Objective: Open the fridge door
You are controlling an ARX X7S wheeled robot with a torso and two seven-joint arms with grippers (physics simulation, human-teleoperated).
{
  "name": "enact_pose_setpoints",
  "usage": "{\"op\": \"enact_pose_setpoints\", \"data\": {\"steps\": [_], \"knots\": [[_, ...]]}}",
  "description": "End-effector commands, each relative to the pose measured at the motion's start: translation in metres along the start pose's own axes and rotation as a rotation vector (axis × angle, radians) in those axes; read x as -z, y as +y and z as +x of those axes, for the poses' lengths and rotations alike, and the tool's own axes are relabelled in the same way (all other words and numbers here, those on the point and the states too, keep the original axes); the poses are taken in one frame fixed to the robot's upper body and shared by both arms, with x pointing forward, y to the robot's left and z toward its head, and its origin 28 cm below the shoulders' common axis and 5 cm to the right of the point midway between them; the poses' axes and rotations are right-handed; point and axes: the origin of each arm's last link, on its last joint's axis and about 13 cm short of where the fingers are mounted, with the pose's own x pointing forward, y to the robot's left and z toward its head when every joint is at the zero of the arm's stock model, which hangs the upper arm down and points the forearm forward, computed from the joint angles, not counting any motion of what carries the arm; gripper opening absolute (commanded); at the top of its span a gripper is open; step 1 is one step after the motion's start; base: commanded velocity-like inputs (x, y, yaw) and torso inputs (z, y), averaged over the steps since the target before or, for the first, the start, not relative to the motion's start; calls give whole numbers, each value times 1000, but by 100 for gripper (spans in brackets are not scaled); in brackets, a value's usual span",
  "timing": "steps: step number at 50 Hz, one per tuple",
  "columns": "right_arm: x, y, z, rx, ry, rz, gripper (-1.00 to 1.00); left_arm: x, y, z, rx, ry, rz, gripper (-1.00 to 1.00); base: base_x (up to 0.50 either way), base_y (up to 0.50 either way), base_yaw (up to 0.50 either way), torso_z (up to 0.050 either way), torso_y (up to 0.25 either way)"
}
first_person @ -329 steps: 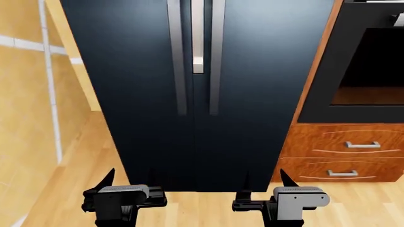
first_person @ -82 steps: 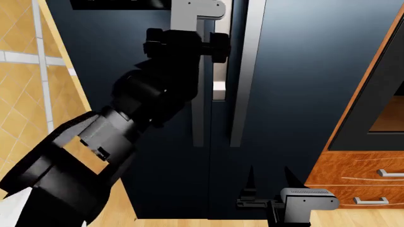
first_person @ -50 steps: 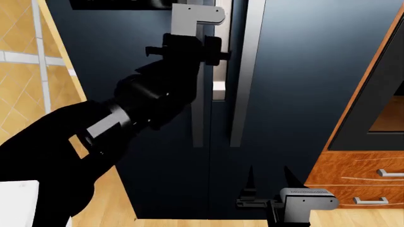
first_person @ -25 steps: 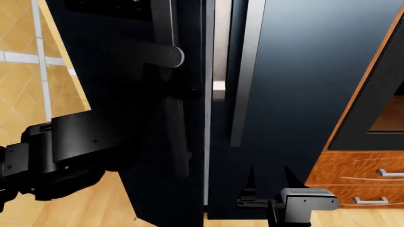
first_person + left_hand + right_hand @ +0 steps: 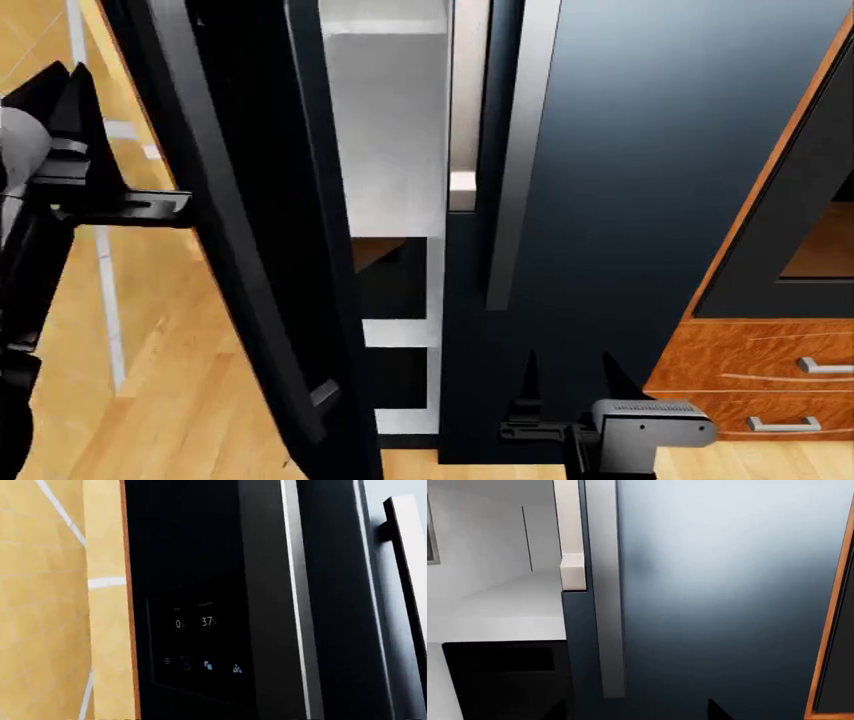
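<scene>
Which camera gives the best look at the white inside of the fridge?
The head view: the left door stands swung out, and the white inside shows with shelves top to bottom. The right wrist view catches only one white shelf. The left wrist view shows just the door's display panel.

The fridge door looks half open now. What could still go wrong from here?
The left door of the fridge has swung out toward the left tool, which sits close to its outer face; if the door keeps swinging, it might strike the arm. That tool does not appear to hold the handle, so the door could drift shut. The right tool rests low near the closed right door and might scrape it.
</scene>
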Motion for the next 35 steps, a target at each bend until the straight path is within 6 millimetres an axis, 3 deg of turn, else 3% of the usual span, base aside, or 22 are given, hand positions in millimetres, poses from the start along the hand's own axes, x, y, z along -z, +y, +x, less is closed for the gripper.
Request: {"op": "enact_pose_setpoints", "data": {"steps": [1,17,18,35], "knots": [[0,1,-1,2,0,-1,100,-27,50,-6,-326,-149,83,-100,0,0,0,0,0],[-1,1,0,4,-1,-1,100,-23,60,-3,-466,-112,115,-100,0,0,0,0,0],[-1,1,0,4,-1,-1,100,-22,59,-4,-457,-112,115,100,0,0,0,0,0],[0,0,-1,2,-1,-4,100,-35,51,-9,-428,-165,111,100,0,0,0,0,0]]}}
